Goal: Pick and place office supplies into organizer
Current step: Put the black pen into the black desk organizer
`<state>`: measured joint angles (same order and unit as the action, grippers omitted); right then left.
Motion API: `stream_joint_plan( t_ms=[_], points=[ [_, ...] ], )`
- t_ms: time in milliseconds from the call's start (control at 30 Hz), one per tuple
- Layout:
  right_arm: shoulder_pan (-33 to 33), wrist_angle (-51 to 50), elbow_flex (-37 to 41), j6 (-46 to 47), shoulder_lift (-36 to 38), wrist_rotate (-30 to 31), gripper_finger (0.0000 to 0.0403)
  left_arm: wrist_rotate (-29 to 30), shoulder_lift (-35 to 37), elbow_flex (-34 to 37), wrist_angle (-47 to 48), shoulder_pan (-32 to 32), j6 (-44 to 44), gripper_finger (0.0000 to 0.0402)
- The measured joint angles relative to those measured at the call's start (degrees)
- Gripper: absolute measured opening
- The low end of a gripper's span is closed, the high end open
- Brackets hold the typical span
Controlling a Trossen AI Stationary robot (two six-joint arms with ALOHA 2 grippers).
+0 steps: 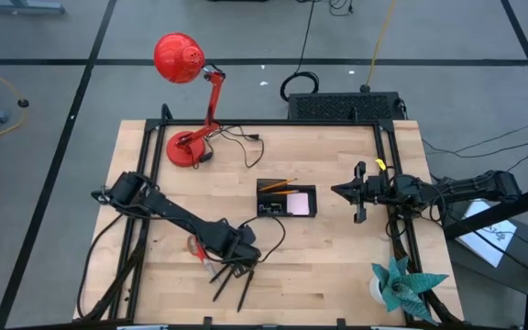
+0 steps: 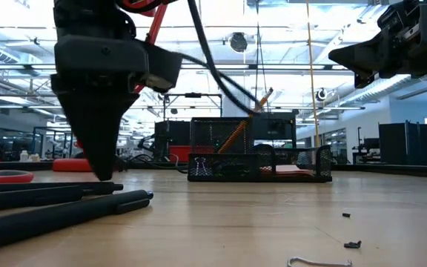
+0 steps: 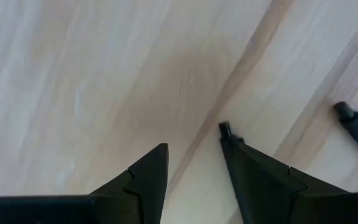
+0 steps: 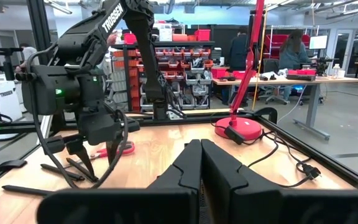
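My left gripper (image 1: 235, 261) (image 3: 194, 140) is open and points down at the table's near middle, its fingertips close above the wood (image 2: 104, 176). Black pens (image 1: 232, 282) (image 2: 50, 204) lie flat beside and under it. One pen's end (image 3: 224, 129) shows right at one fingertip. The red-handled scissors (image 1: 195, 246) lie just left of it. The black organizer (image 1: 287, 200) (image 2: 258, 159) stands at the table's centre, an orange pencil (image 1: 278, 184) leaning inside and a pale pink pad (image 1: 298, 202) lying in it. My right gripper (image 1: 342, 191) (image 4: 201, 149) hangs shut above the table, right of the organizer. My left gripper comes from above, pointing down, with a gap between its fingers. The tip of one finger (image 3: 241, 155) stands right at a black pen's end (image 3: 224, 129); I cannot tell whether it touches the pen.
A red desk lamp (image 1: 186, 92) with its cord stands at the far left. A teal paper plant (image 1: 401, 284) sits at the near right corner. Tiny black clips (image 2: 353, 244) and a wire clip (image 2: 317, 261) lie near the front edge. A black box (image 1: 342, 105) is beyond the far edge.
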<state>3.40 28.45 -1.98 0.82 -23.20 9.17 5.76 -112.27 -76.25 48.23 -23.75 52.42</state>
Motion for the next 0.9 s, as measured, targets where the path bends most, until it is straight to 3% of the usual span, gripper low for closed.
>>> stream_joint_plan(
  t_ms=[900],
  points=[
    [0.0,0.02,0.0,0.02,-0.02,0.0,0.0004,-2.33,-4.46,-0.28,-2.11,-1.69,5.63,0.0186]
  ],
)
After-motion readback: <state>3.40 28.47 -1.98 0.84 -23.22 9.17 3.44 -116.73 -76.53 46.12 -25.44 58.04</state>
